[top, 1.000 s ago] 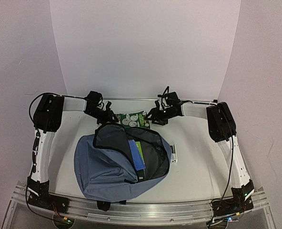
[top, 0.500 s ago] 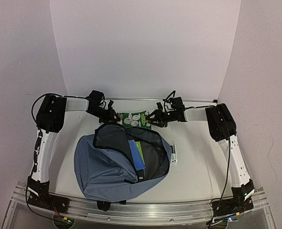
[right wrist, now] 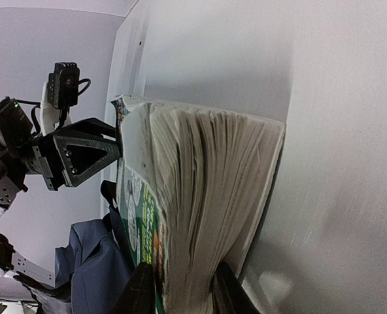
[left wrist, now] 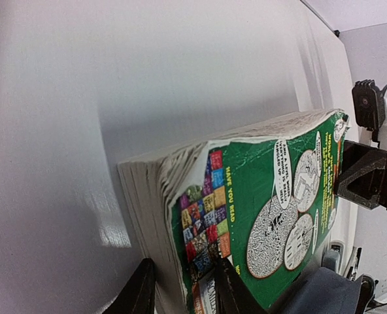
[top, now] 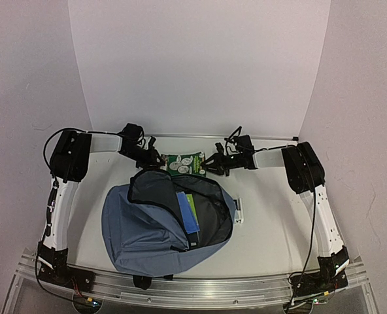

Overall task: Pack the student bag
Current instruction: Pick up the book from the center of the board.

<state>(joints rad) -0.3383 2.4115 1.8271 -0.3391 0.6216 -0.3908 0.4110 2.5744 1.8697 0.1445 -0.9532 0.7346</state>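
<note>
The student bag (top: 151, 235) lies near the centre of the desk (top: 272, 222). Its mouth is unzipped toward the far side, with a blue notebook (top: 188, 212) inside. Just behind the open rim is a thick green paperback (top: 184, 163). Left pincer (top: 159, 159) is clamped on the green paperback's left end. Right pincer (top: 211, 165) is clamped on its right end, fingers (right wrist: 144, 291) pressed against cover and pages.

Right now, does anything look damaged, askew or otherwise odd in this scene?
Only the thick green paperback book at the far side: its cover is creased and frayed white along one edge, lifting off the pages. The left gripper and right gripper each pinch an end. The slate-blue fabric backpack lies open, nothing spilled.
</note>
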